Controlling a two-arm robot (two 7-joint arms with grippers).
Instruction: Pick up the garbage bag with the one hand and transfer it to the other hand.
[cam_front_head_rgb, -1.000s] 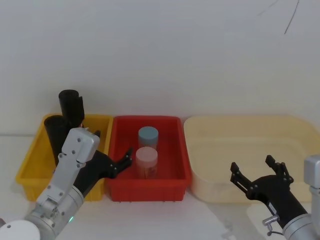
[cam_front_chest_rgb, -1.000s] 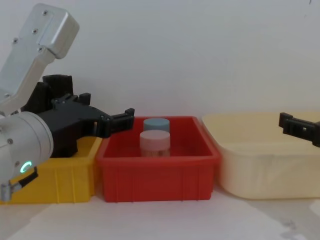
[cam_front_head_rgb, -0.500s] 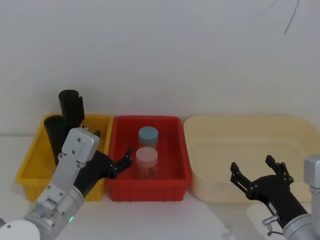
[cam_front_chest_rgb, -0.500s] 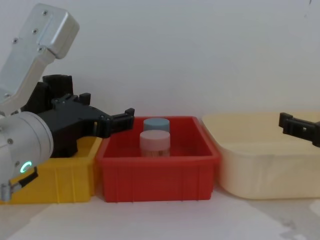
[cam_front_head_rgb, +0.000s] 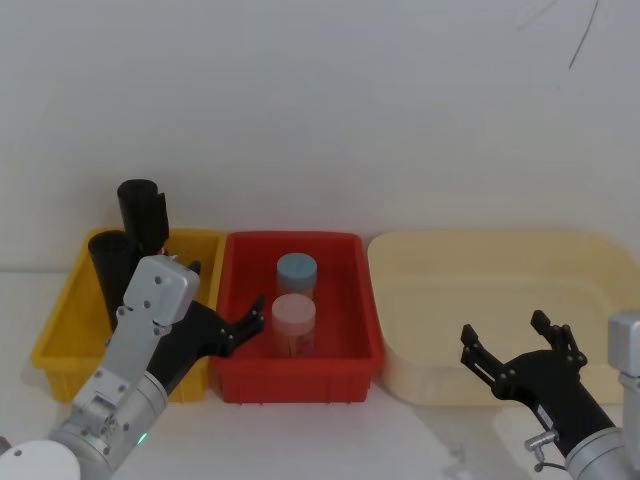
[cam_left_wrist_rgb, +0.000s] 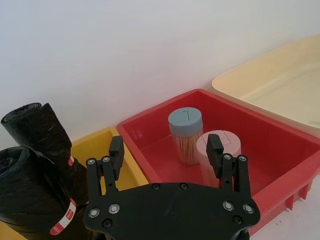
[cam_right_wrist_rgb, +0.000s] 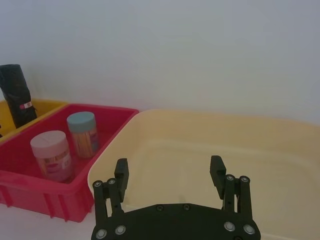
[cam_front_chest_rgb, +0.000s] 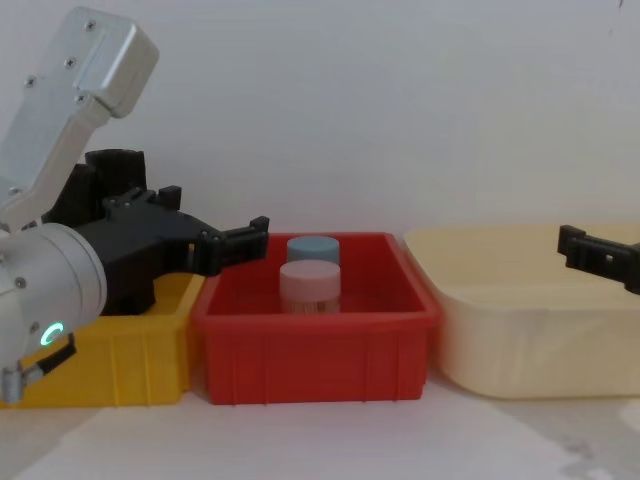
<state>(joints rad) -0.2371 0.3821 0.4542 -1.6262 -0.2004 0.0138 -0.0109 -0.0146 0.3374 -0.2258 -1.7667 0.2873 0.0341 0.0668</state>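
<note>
White wall behind, pale tabletop: the black cylindrical garbage bag roll with a red-and-white label band (cam_front_head_rgb: 106, 262) stands upright in the yellow plastic bin (cam_front_head_rgb: 58, 325), far left, nearer of two rolls. The green-ringed left gripper (cam_front_head_rgb: 226, 288), fingers spread and empty, hovers just right of it (long axis vertical, so approach sideways, leftward). The right gripper (cam_front_head_rgb: 505, 330), also spread, sits well apart before the cream tub (cam_front_head_rgb: 480, 240).
</note>
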